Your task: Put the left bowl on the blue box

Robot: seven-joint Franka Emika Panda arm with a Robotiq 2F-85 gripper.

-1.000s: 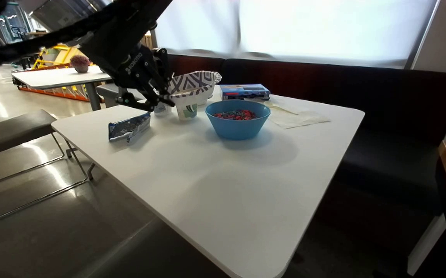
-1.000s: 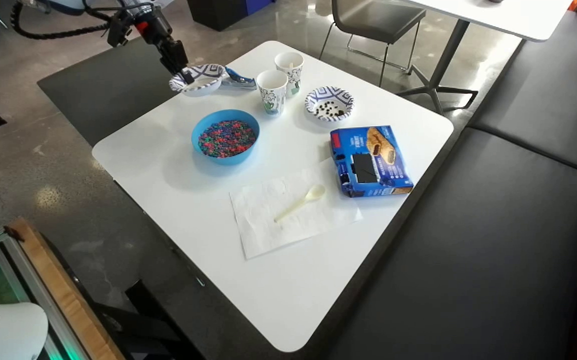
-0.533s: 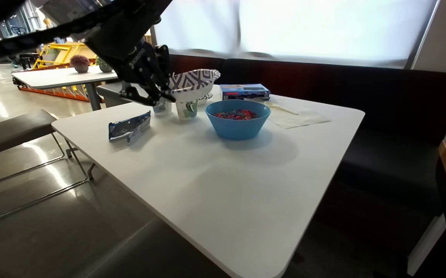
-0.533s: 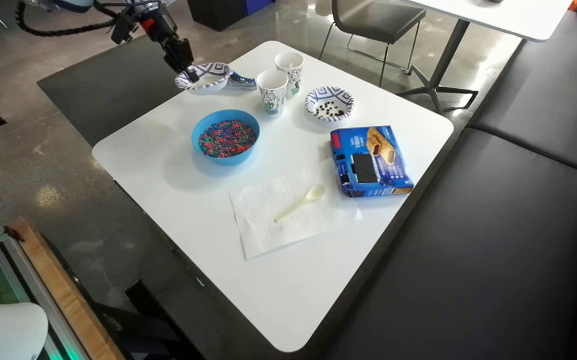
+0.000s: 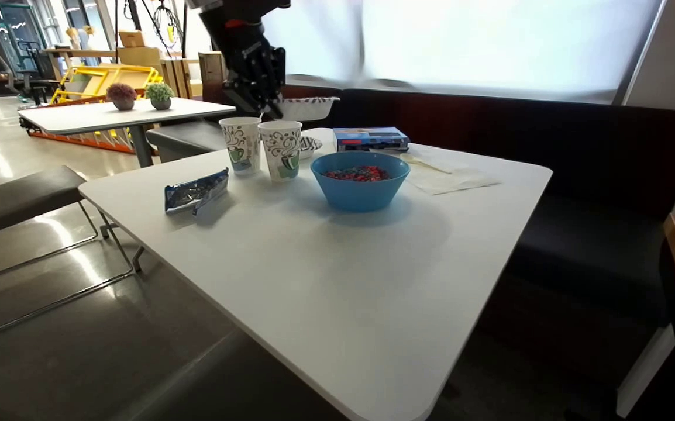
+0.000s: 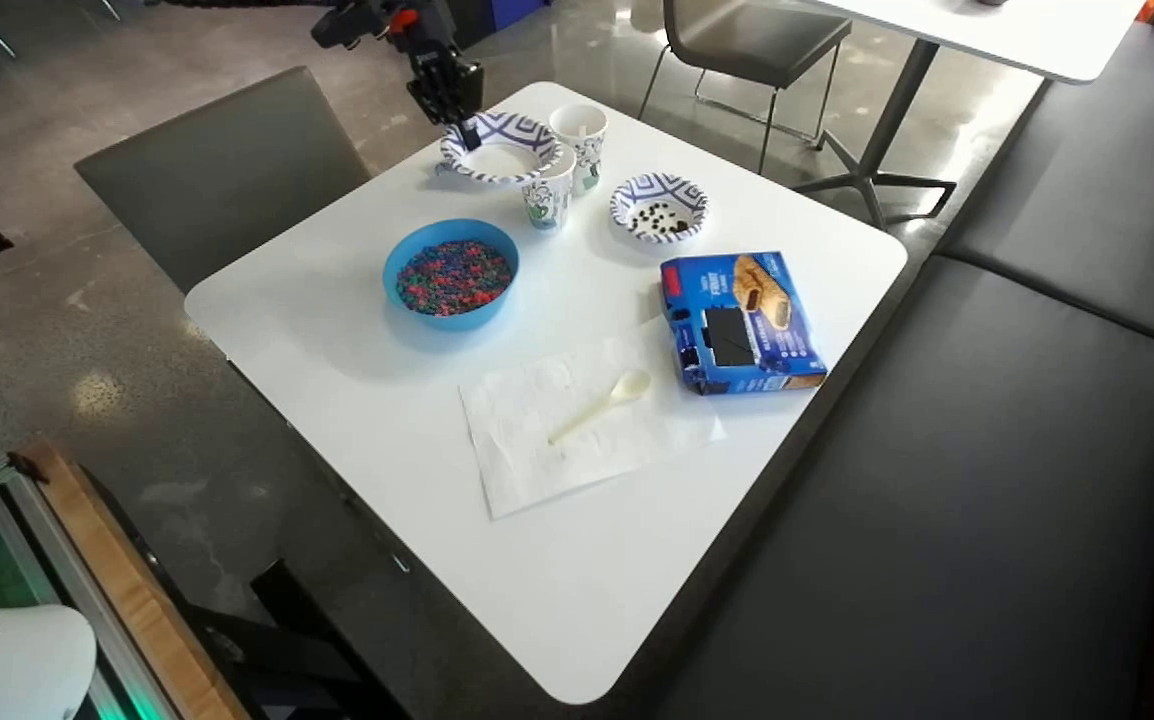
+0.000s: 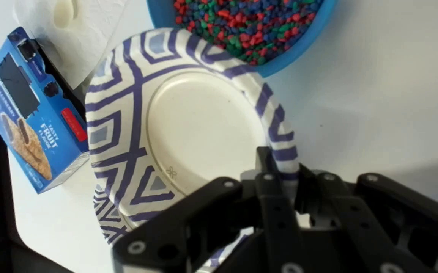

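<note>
The left bowl, a shallow white bowl with a dark blue-purple striped pattern, is held in the air; it shows in both exterior views (image 5: 309,109) (image 6: 507,160) and the wrist view (image 7: 204,121). My gripper (image 7: 282,167) is shut on its rim, one finger inside and one outside. In the exterior views the gripper (image 5: 276,110) (image 6: 467,138) holds the bowl from its side. The bowl is empty and hides part of a cup in an exterior view. The blue box (image 6: 772,345) lies flat near the table edge, apart from the bowl; it also shows in the wrist view (image 7: 48,110).
Two paper cups (image 6: 547,190) (image 6: 582,150) stand close to the held bowl. A patterned bowl with dark bits (image 6: 659,210) sits between cups and box. A blue bowl of coloured pebbles (image 6: 452,321), a spoon (image 6: 627,387) on paper (image 6: 527,480) and a packet (image 5: 196,193) also lie on the table.
My gripper has carried the held bowl over toward the cups and the blue box. In an exterior view the bowl has gone from tilted to nearly level. The other things have not moved.
</note>
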